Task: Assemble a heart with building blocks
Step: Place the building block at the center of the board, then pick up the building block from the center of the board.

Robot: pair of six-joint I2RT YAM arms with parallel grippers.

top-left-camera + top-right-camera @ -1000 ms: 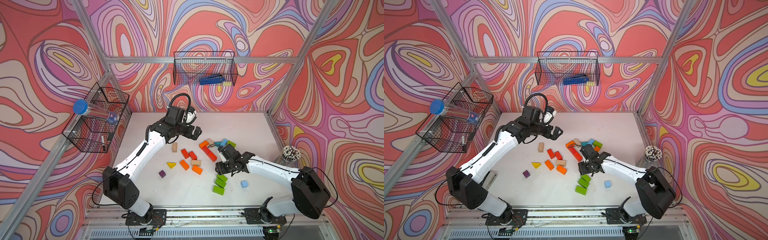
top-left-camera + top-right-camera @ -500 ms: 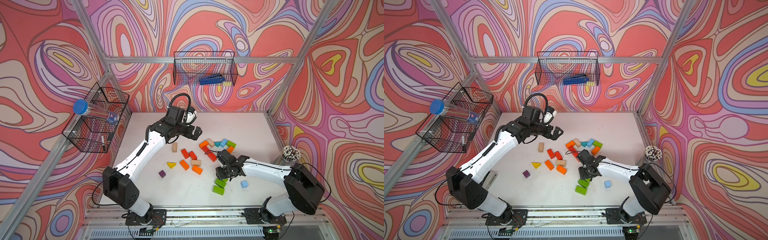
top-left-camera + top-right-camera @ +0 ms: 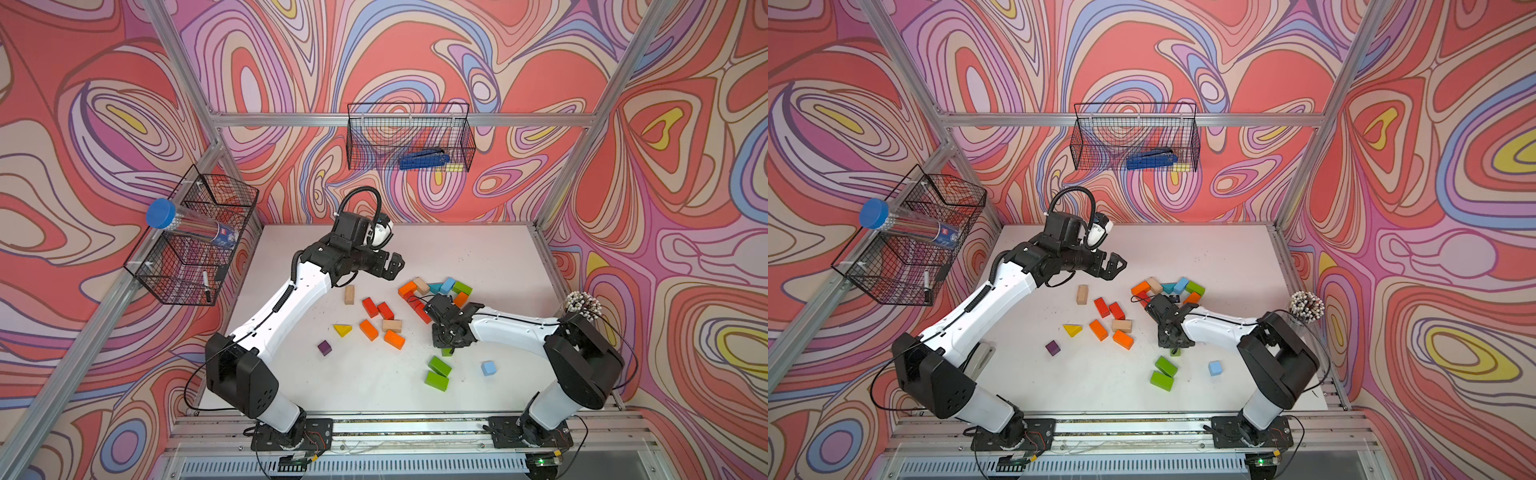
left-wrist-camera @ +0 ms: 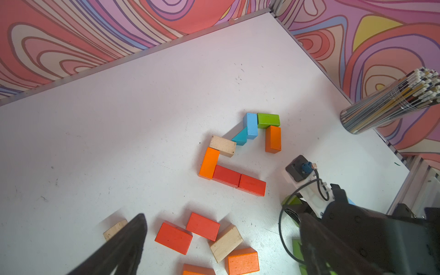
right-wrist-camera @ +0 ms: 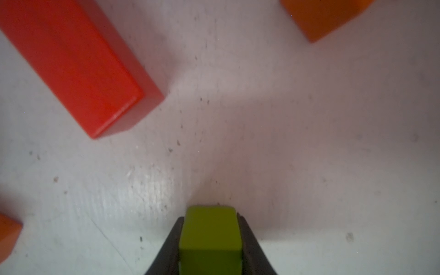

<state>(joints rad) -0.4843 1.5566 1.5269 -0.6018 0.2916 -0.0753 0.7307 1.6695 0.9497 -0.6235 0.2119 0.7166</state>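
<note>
My right gripper is closed on a green block: the two dark fingers press its two sides, and the end of the block sticks out between them. In both top views this gripper points down at the white table, near the front of the unfinished outline, and only a small green edge shows under it. I cannot tell whether the block rests on the table or is a little lifted. My left gripper hangs over the back part of the table with its jaws wide apart and nothing between them. The outline lies flat on the table: an orange brick touches two red bricks in a row and a plain wood brick. After that come a teal wedge, a light blue brick, a green brick and a second orange brick. It is open on the side toward my right gripper. Two more green bricks lie together near the front, with a light blue cube beside them. A purple cube and a yellow wedge lie apart on the left.
</note>
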